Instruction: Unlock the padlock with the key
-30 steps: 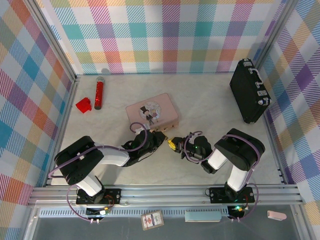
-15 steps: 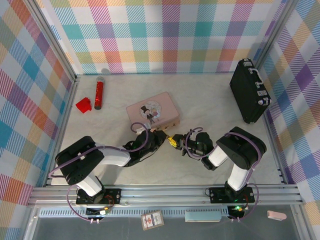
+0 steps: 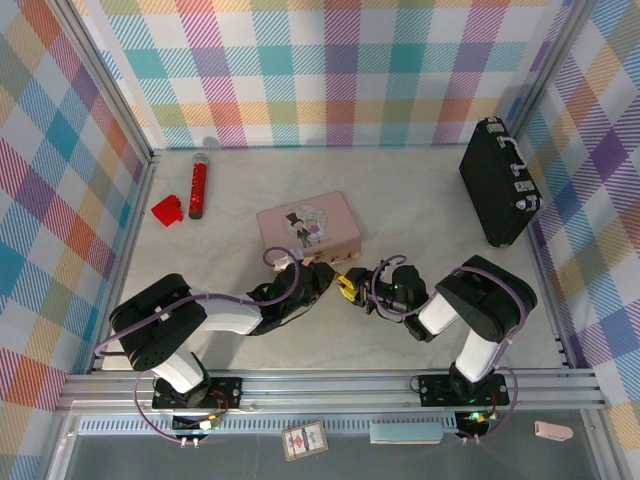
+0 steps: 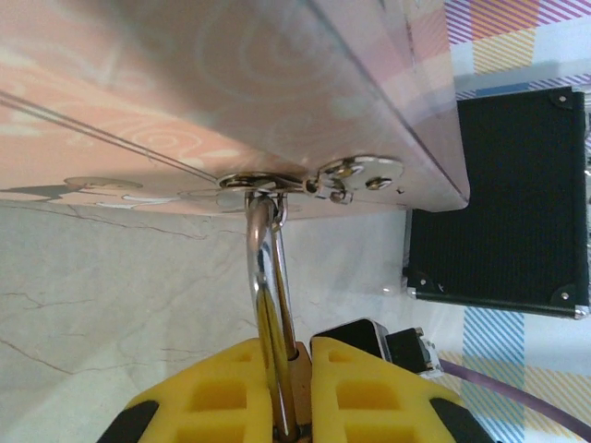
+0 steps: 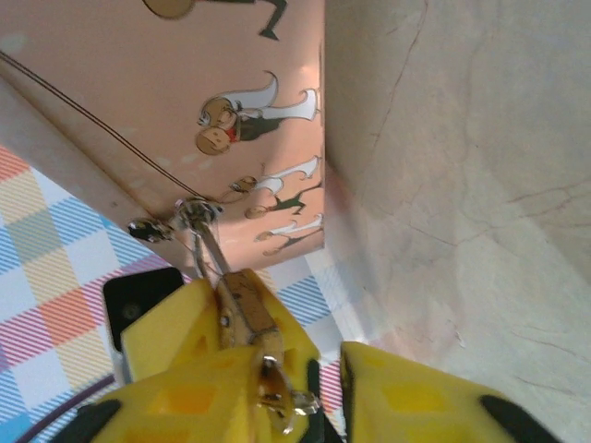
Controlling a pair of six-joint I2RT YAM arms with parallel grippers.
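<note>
The padlock [image 4: 302, 367] hangs by its thin silver shackle from the hasp of the pink tin [image 3: 308, 222]. My left gripper [image 4: 300, 406] is shut on its brass body, one yellow pad on each side. In the right wrist view the padlock [image 5: 245, 305] points toward me, and the small silvery key [image 5: 277, 392] sticks out of its lower end. My right gripper [image 5: 323, 406] is right at the key with its fingers a narrow gap apart. The key lies against the left finger, not in the gap. In the top view both grippers meet nose to nose, the left gripper [image 3: 325, 282] and the right gripper [image 3: 352, 288].
A black case [image 3: 498, 182] stands at the back right by the wall. A red cylinder [image 3: 198, 188] and a small red block [image 3: 167, 209] lie at the far left. Checked walls close off the table on three sides.
The pink tin has turned a little and slid slightly to the right. Both grippers have hardly shifted and stay together at the padlock.
</note>
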